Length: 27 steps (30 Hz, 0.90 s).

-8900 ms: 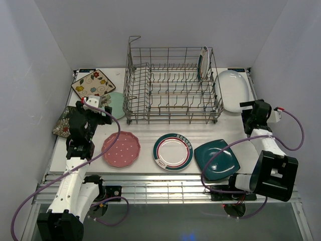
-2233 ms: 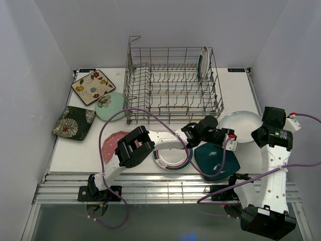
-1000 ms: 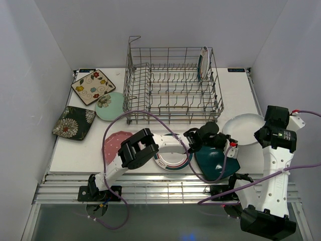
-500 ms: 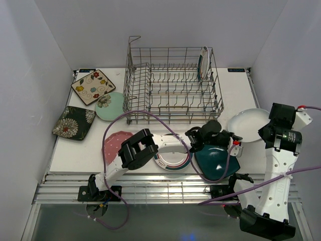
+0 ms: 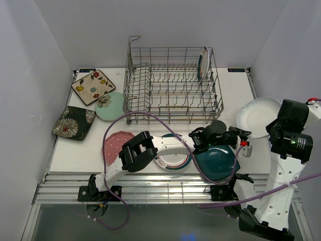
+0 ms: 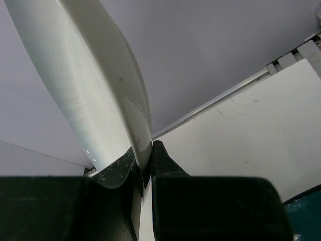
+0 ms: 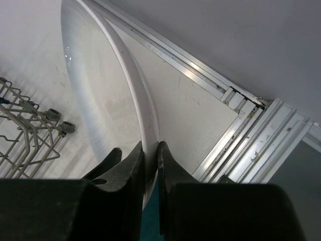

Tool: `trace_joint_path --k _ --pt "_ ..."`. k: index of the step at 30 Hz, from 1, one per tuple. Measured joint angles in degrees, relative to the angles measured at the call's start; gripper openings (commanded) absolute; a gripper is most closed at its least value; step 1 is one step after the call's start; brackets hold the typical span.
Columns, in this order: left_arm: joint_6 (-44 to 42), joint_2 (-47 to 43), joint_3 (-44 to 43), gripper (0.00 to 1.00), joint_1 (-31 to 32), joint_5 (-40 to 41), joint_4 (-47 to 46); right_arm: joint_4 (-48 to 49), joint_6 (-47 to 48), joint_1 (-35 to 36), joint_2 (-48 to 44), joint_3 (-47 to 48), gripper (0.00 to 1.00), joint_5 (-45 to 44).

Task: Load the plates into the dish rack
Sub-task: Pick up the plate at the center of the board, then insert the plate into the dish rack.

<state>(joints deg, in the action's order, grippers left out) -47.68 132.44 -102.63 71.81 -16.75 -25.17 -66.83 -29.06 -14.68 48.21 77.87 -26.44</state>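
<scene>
**Inspector:** Position of the white oval plate (image 5: 258, 115)?

**Recorder:** It is held off the worktop (image 5: 235, 85) on the right side, right of the dish rack (image 5: 173, 116) and near its near corner. Its broad face is turned up.

**Inspector:** Which gripper has it?

**Recorder:** Both. The right gripper (image 7: 150, 145) is clamped on the rim, one finger on each face. The left gripper (image 6: 144, 150) is clamped on the rim the same way, at the plate's near-left edge. The left arm (image 5: 175, 143) reaches across to the right, its far end above the dark teal square plate (image 5: 215, 164).

**Inspector:** Contents of the rack?

**Recorder:** One rimmed round plate (image 5: 203, 63) stands upright between the tines at the far right corner.

**Inspector:** The other plates?

**Recorder:** All lie flat on the worktop.
- The second rimmed round plate (image 5: 175, 159) is in front of the rack, partly under the left arm, with the dark teal square plate just beside it on the right.
- The pink dotted plate (image 5: 114, 146) is to the left of the second rimmed round plate.
- The mint round plate (image 5: 109, 106) is by the rack's near left corner.
- The cream floral square plate (image 5: 93, 86) is just beyond the mint one. I cannot tell whether they overlap.
- The dark floral square plate (image 5: 73, 122) is at the left edge.
</scene>
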Motion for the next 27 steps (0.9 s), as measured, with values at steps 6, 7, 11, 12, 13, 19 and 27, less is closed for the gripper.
trace_joint_path --k 6,7,11,12,13,19,27 --pt "-1.9 -0.4 -0.6 0.00 0.4 2.9 -2.8 0.1 2.9 0.0 -0.2 3.8 0.08 1.7" --pt "-2.1 -0.5 -0.7 0.00 0.5 3.3 -3.1 0.3 3.3 0.0 -0.1 4.4 0.08 2.2" --pt "-3.3 -1.0 -1.2 0.00 0.6 5.4 -3.8 1.2 5.4 -0.3 0.4 6.9 0.08 4.4" --pt "-3.6 -1.2 -1.4 0.00 0.6 6.0 -3.9 1.4 5.8 -0.3 0.7 7.6 0.08 5.1" --pt "-3.9 -1.3 -1.4 0.00 0.6 6.6 -4.1 1.5 6.3 -0.3 1.0 8.2 0.08 5.8" --pt "-5.7 -2.1 -1.5 0.00 0.6 11.4 -5.9 3.3 8.6 -0.4 2.4 11.3 0.08 10.4" --pt "-8.7 -3.3 -1.5 0.00 0.5 17.5 -9.2 5.3 10.3 -0.4 4.4 16.0 0.08 16.8"
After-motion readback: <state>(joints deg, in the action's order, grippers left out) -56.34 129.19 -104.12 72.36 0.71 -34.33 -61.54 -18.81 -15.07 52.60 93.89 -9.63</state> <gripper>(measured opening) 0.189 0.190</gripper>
